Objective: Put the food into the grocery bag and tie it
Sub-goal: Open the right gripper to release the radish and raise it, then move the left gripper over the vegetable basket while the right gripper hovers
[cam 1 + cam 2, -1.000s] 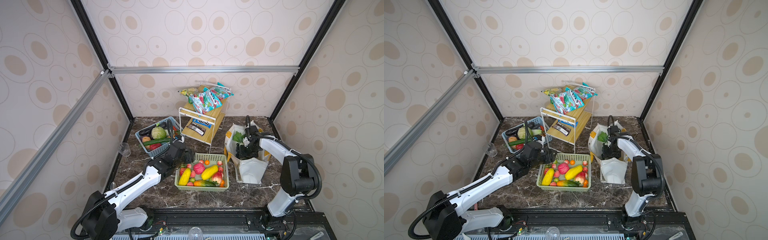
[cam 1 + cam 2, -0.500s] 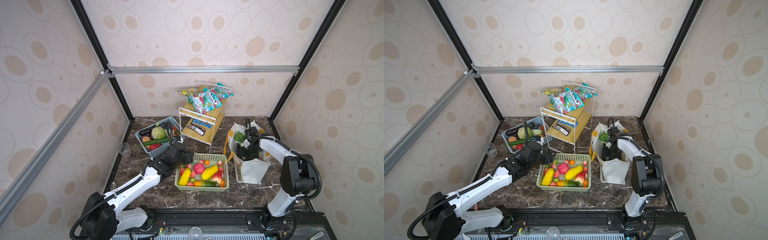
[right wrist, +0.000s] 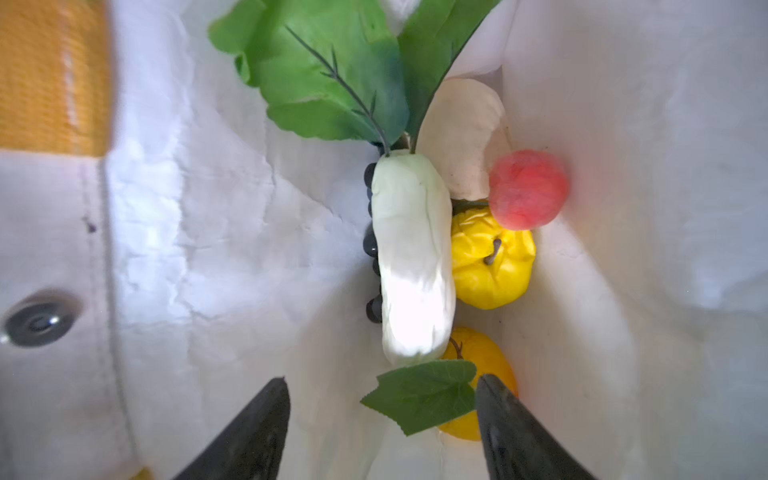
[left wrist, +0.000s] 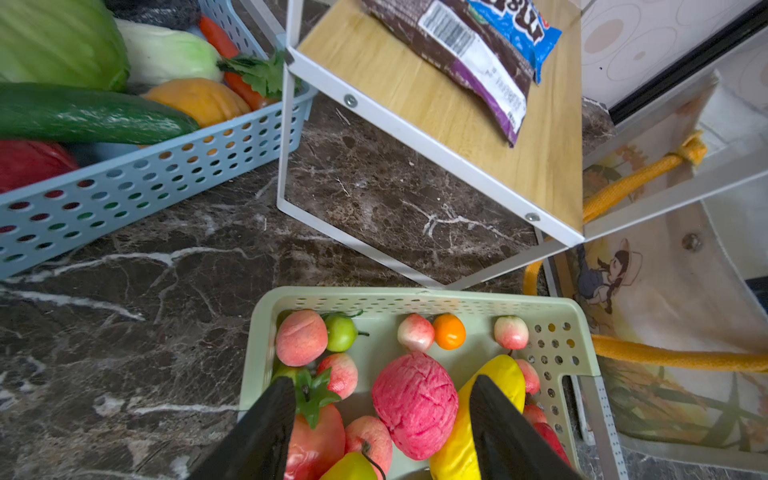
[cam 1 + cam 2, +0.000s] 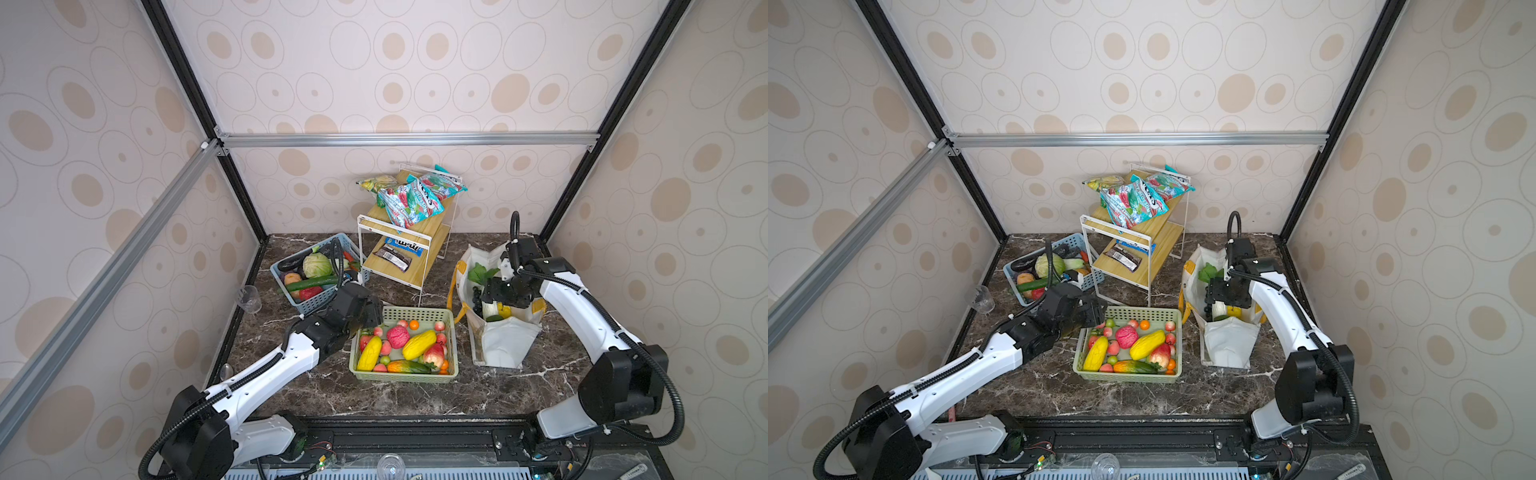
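Observation:
The white grocery bag (image 5: 500,343) stands open at the right in both top views, its yellow strap (image 4: 665,357) hanging on the basket side. My right gripper (image 3: 380,415) is open inside the bag's mouth (image 5: 494,297), holding nothing. Below it lies food: a white radish (image 3: 415,257) with green leaves, a yellow fruit (image 3: 490,266), a pink-red ball (image 3: 528,195), a white bulb (image 3: 461,133), an orange (image 3: 486,361) and dark grapes (image 3: 370,245). My left gripper (image 4: 380,407) hangs open and empty over the green basket (image 4: 415,297), above a pink fruit (image 4: 415,403) and a yellow one (image 4: 490,386).
A blue basket (image 5: 309,303) of larger vegetables sits at the back left. A white-framed wooden shelf rack (image 5: 399,249) with snack packets stands between it and the bag. A clear cup (image 5: 248,297) is by the left wall.
My left gripper has hardly moved. My right gripper has risen but is still at the bag's mouth.

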Robot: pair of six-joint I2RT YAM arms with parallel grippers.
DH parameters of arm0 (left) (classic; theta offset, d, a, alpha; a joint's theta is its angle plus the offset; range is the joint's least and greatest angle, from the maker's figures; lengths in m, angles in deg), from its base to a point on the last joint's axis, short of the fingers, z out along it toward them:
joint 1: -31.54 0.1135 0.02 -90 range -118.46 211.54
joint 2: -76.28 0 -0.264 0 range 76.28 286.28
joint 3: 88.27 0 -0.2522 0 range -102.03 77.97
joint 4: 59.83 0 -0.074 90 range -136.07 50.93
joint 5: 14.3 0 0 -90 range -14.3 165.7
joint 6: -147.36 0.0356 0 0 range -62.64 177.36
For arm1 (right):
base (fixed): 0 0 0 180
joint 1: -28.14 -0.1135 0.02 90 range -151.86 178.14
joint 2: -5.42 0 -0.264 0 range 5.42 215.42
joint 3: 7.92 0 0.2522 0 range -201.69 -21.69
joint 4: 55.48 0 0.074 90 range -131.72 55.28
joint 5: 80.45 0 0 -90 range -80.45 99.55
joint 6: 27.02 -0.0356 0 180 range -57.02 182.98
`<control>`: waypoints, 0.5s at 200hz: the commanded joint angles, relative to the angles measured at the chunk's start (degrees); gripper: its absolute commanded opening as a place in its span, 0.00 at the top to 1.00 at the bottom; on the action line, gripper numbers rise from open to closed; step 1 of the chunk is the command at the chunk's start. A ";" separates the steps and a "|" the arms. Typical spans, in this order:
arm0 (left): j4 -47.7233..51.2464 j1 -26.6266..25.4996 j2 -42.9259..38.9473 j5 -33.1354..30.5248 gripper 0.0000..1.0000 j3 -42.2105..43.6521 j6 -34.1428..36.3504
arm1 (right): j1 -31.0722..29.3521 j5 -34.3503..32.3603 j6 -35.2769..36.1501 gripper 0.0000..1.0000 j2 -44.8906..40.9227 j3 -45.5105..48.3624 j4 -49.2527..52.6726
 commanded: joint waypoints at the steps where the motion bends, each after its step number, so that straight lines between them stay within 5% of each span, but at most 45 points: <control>1: 1.42 3.14 -1.19 -0.95 0.33 -3.27 2.09 | -0.13 3.10 -1.01 0.26 -3.49 -0.54 0.25; 100: 3.45 16.62 4.61 -4.18 0.33 -10.04 5.68 | -5.30 5.31 -3.85 0.25 -11.56 1.87 -4.27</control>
